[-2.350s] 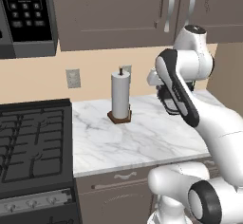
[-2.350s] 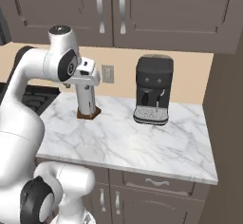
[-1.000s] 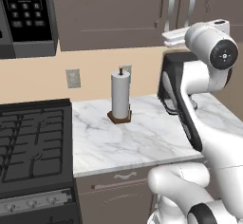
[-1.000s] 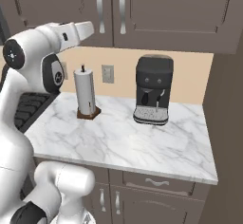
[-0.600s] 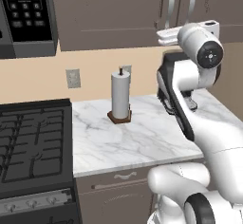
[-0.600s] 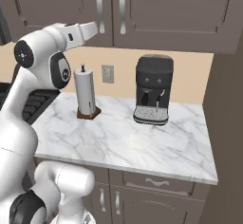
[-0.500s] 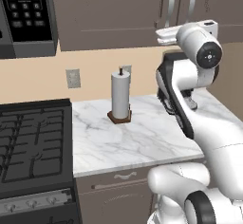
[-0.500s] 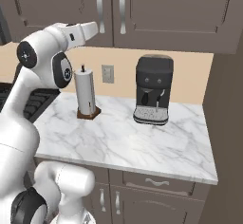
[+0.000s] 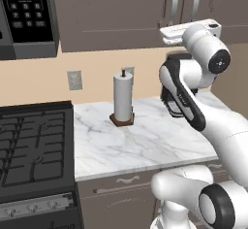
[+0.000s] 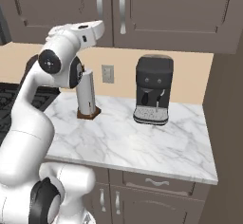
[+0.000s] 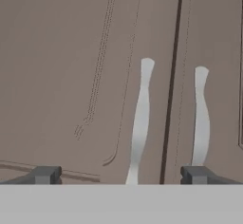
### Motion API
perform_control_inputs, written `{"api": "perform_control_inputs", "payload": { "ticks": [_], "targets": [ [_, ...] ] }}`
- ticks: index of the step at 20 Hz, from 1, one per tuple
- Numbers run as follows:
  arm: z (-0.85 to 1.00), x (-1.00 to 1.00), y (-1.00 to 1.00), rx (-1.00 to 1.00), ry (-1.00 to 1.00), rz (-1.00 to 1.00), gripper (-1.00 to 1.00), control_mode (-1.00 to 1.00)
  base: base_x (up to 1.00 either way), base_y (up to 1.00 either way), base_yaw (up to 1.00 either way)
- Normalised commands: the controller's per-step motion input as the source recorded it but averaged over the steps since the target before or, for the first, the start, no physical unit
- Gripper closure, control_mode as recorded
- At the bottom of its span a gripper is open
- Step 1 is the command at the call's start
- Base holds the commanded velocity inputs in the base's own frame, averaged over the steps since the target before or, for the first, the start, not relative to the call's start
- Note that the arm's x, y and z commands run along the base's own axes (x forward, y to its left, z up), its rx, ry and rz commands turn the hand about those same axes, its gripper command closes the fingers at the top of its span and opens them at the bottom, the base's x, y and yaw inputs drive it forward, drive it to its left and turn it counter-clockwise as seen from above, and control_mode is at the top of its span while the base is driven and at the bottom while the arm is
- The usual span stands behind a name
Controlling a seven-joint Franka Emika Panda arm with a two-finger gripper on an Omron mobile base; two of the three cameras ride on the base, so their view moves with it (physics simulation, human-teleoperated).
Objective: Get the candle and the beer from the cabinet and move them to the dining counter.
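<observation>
Gripper (image 11: pixel 121 174) jaws stand wide apart with nothing between them, its two dark fingertips (image 11: pixel 43 174) rising at the bottom of the hand view, pointed at the closed doors of the cabinet (image 11: pixel 71 76). Two silver handles show there, one on each side of the seam between two doors: the left handle (image 11: pixel 138 123) and the right handle (image 11: pixel 201 118); the left one lies between the fingertips, the right one in line with the right fingertip. From the base views the hand (image 9: pixel 177 32) is raised high, level with the cabinet's (image 9: pixel 121 9) lower edge, near the same two handles (image 9: pixel 174 0). Candle and beer cannot be seen; the doors are shut. Below, on the marble worktop (image 9: pixel 145 145), stands one paper-towel roll (image 9: pixel 122 98) on a brown base, toward the far wall. One black coffee machine (image 10: pixel 153 95) sits further right on the same worktop (image 10: pixel 156 147), well apart from the roll (image 10: pixel 87 94). One black stove (image 9: pixel 29 145) adjoins the worktop's left end, with one microwave (image 9: pixel 26 14) above it. Two wall outlets (image 9: pixel 74 79) sit on the beige wall behind.
</observation>
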Motion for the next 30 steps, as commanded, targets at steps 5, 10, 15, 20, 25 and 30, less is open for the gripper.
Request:
{"api": "perform_control_inputs", "payload": {
  "ticks": [5,10,15,20,25,30],
  "targets": [
    [0.20,0.29,-0.22,0.00,0.00,0.02,-1.00,-1.00,0.00,0.00,0.00],
    [0.04,0.40,-0.03,0.00,0.00,0.00,-1.00,-1.00,0.00,0.00,0.00],
    [0.00,0.39,0.00,0.00,0.00,0.00,-1.00,-1.00,0.00,0.00,0.00],
    [0.00,0.37,0.00,0.00,0.00,0.00,-1.00,-1.00,0.00,0.00,0.00],
    [0.05,0.38,0.05,0.00,-0.03,0.00,-1.00,-1.00,0.00,0.00,0.00],
    [0.09,0.41,0.16,0.00,-0.05,-0.01,-1.00,-1.00,0.00,0.00,0.00]
  ]
}}
